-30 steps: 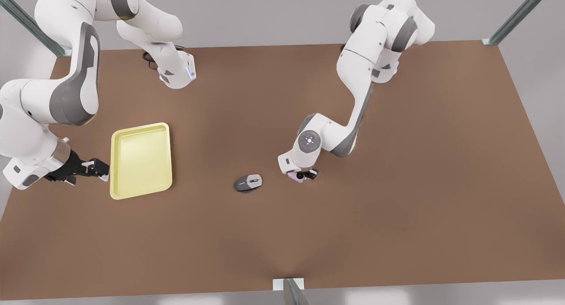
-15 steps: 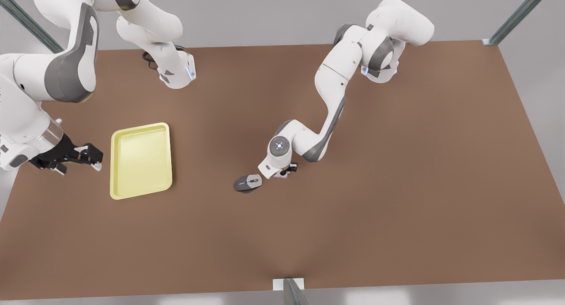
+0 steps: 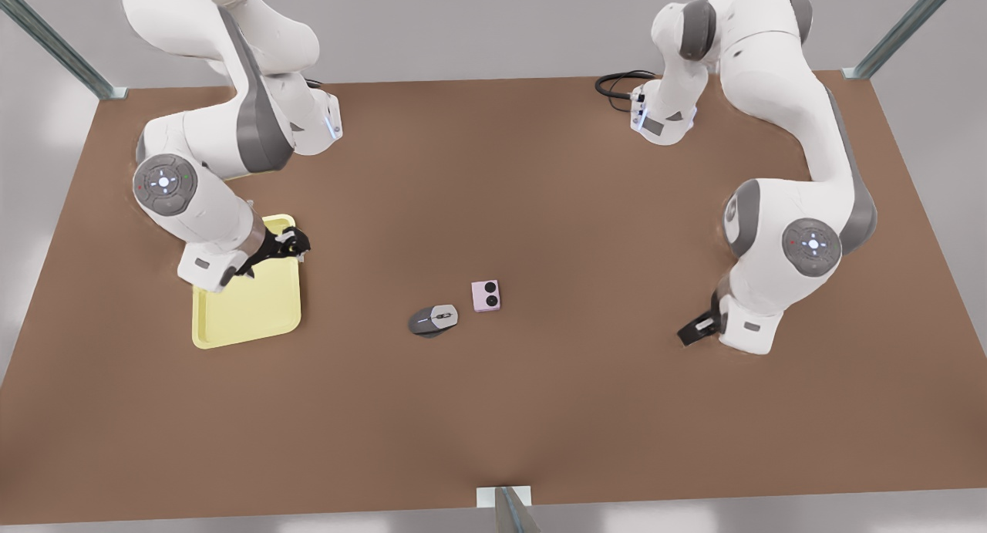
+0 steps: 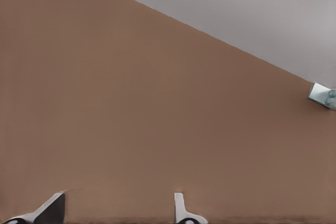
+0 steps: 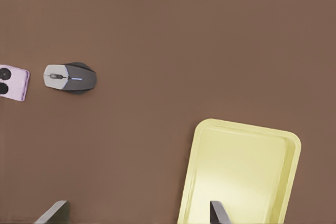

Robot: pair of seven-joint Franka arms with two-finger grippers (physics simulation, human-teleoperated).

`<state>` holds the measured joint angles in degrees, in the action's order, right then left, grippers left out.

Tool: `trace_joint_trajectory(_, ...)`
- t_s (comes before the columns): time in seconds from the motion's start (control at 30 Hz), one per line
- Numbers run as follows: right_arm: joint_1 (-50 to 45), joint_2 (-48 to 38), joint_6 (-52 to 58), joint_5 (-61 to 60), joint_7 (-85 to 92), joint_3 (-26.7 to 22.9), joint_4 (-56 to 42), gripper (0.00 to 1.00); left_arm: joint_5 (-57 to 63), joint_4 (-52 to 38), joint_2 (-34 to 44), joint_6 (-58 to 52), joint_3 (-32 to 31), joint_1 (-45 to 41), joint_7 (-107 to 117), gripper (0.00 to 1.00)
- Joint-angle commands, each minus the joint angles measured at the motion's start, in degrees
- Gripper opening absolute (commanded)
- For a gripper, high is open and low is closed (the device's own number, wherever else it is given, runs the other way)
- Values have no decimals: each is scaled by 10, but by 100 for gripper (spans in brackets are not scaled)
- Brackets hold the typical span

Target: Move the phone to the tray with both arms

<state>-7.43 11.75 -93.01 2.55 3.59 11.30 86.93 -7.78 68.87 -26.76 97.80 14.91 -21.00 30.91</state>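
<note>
I see the phone (image 3: 486,295) lying flat on the table (image 3: 540,409), camera circles up, near the middle in the front view. Nothing is touching it. The mouse (image 3: 433,320) sits just beside it, at about 8 o'clock from the phone, with a small gap between them. The tray (image 3: 247,317) is well apart from both, at roughly 9 o'clock from the mouse, and nothing lies in it.

My right tool (image 3: 297,245) is on the arm at the front view's left. It hangs over the tray's far corner, about 1 o'clock from the tray's centre. In the right wrist view its fingers (image 5: 218,212) stand wide apart with nothing between them. That view also shows the tray (image 5: 247,171) close below, with the mouse (image 5: 70,77) and the phone (image 5: 11,83) farther off on the brown top.

My left tool (image 3: 694,332) is on the arm at the front view's right, high over bare table at about 4 o'clock from the phone and well apart from it. In the left wrist view the tool (image 4: 115,211) is spread open and holds nothing, with plain table under it. A metal frame bracket (image 4: 323,95) shows at the table's edge.
</note>
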Motion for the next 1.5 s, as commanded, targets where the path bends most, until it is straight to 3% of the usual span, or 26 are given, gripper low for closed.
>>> trace_joint_trajectory(0.0, -37, 19, -74, -3, -204, 6, 1, 100, 93, 32, 66, -107, -113, 89, -281, 100)
trace_joint_trajectory(0.03, -58, 39, -80, -5, -259, 7, -7, 100, 117, 63, 102, -106, -172, 142, -284, 100)
trace_joint_trajectory(0.1, -124, 100, -105, 2, -329, 6, -32, 100, 122, 97, 139, -106, -177, 155, -292, 100)
trace_joint_trajectory(0.2, -166, 144, -187, 13, -445, 6, -36, 100, 121, 92, 115, -98, -176, 153, -291, 100)
trace_joint_trajectory(0.33, -214, 236, -190, 11, -547, -3, -108, 100, 121, 92, 97, -89, -176, 152, -292, 100)
trace_joint_trajectory(0.53, -258, 311, -271, 28, -677, -12, -109, 100, 121, 87, 77, -81, -171, 154, -292, 100)
trace_joint_trajectory(0.63, -276, 338, -291, 99, -687, -11, -106, 100, 121, 87, 72, -81, -171, 154, -292, 100)
trace_joint_trajectory(0.8, -279, 362, -317, 99, -693, -11, -101, 100, 121, 87, 67, -76, -171, 155, -292, 100)
trace_joint_trajectory(0.87, -279, 384, -379, 98, -692, -9, -98, 100, 121, 87, 66, -75, -170, 155, -292, 100)
trace_joint_trajectory(1.47, -280, 389, -380, 113, -660, -10, -76, 100, 121, 87, 53, -60, -161, 156, -291, 100)
